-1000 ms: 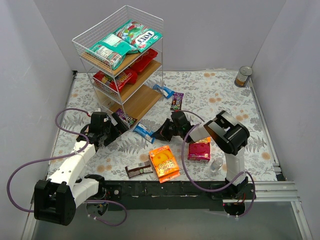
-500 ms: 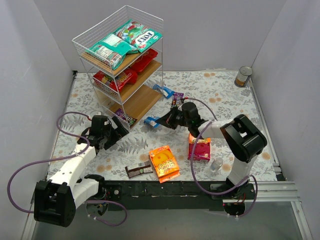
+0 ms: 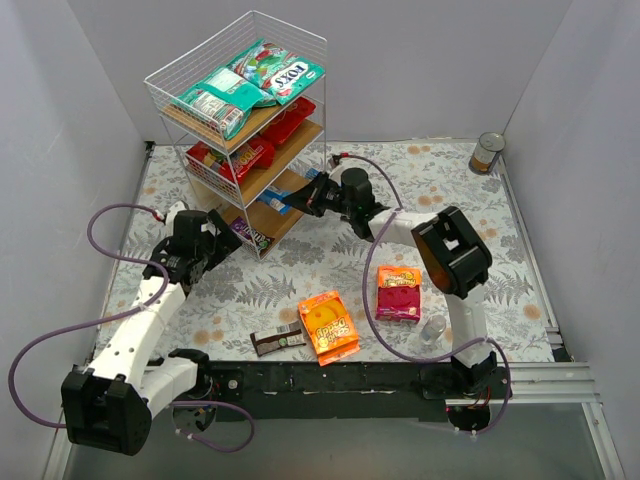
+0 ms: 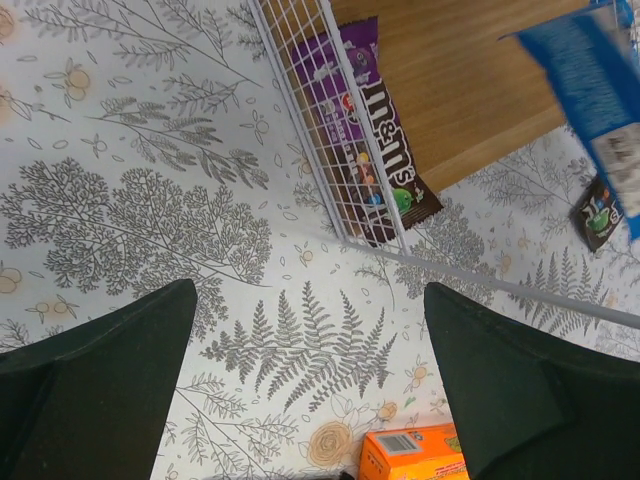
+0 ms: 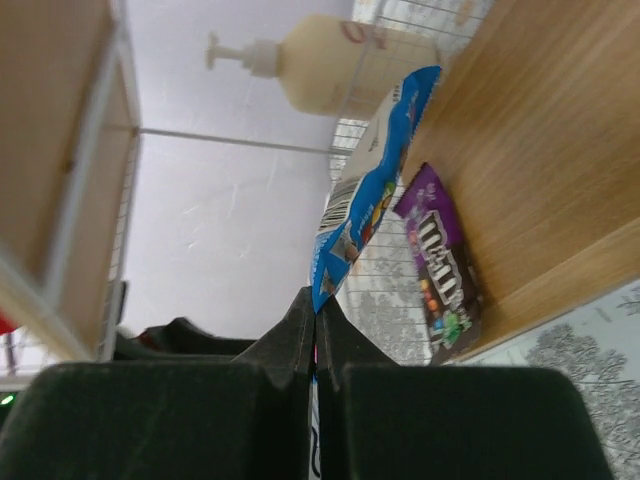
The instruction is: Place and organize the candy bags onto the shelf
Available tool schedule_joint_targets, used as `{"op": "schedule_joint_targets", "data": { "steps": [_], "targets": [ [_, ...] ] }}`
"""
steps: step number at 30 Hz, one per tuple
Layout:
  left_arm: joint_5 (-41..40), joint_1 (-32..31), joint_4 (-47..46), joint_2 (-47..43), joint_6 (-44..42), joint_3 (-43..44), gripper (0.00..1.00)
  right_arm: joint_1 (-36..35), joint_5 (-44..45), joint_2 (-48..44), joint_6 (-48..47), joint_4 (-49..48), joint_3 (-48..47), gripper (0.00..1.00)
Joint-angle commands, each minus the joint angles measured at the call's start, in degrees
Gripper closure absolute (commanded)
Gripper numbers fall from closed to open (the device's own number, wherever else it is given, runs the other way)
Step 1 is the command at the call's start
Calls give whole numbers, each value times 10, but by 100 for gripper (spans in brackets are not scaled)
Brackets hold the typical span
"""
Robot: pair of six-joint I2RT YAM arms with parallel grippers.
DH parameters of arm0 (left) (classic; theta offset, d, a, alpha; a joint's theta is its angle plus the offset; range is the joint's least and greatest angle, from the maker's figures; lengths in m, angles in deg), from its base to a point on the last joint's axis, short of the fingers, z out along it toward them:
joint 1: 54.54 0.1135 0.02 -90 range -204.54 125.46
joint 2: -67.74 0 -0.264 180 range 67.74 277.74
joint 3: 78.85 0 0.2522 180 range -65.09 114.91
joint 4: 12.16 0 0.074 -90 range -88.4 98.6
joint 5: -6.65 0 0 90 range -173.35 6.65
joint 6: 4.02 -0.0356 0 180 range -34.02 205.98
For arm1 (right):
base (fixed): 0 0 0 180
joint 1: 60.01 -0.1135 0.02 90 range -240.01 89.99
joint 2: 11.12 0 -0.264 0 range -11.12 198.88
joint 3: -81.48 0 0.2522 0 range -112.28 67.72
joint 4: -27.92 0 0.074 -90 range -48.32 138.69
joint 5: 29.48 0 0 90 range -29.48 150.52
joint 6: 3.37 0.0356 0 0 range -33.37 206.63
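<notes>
Right wrist: glossy blue packet [image 5: 368, 190], white barcode patch, over light-wood shelf [image 5: 540, 150].

The left arm [image 3: 140, 320] and right arm [image 3: 470, 322] share white links, black joints, looping purple cables.

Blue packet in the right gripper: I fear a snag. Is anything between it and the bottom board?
Nothing visible. The blue packet in the right gripper hangs over bare bottom board; the purple pack lies off to one side.
</notes>
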Motion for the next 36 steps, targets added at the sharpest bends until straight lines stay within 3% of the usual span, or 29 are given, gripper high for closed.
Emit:
{"op": "schedule_joint_targets", "data": {
  "steps": [1,16,36],
  "targets": [
    [-60,2,42,-12,-2,33,2,1,-16,63,-12,32,-73,99],
    [-94,3,67,-43,1,53,2,-4,-15,158,-51,201,-163,99],
    [-72,3,55,-45,3,29,2,-32,-12,186,-26,232,-196,99]
  ]
}}
